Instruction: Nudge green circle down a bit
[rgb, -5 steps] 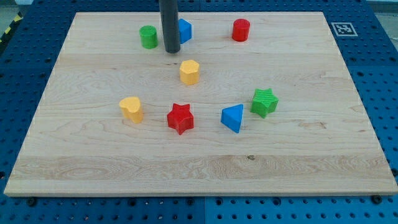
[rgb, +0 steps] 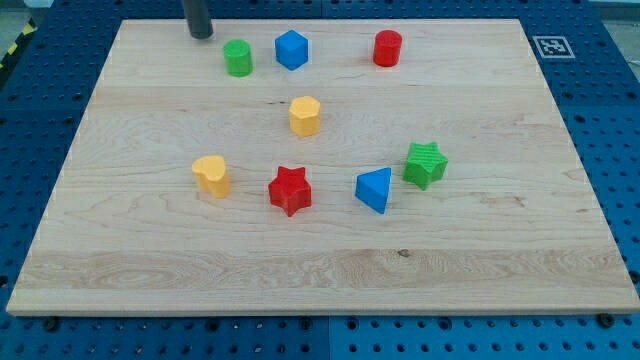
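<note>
The green circle (rgb: 238, 58) stands near the top of the wooden board (rgb: 130, 250), left of centre. My tip (rgb: 201, 35) is the end of a dark rod, up and to the left of the green circle, with a small gap between them. A blue block (rgb: 291, 49) sits just right of the green circle.
A red cylinder (rgb: 388, 48) stands at the top right. A yellow block (rgb: 305, 116) is in the middle. Lower down are a yellow heart (rgb: 212, 175), a red star (rgb: 290, 190), a blue triangle (rgb: 375, 189) and a green star (rgb: 426, 164).
My tip has moved left and up, from between the green circle and the blue block to above left of the green circle. No block has moved.
</note>
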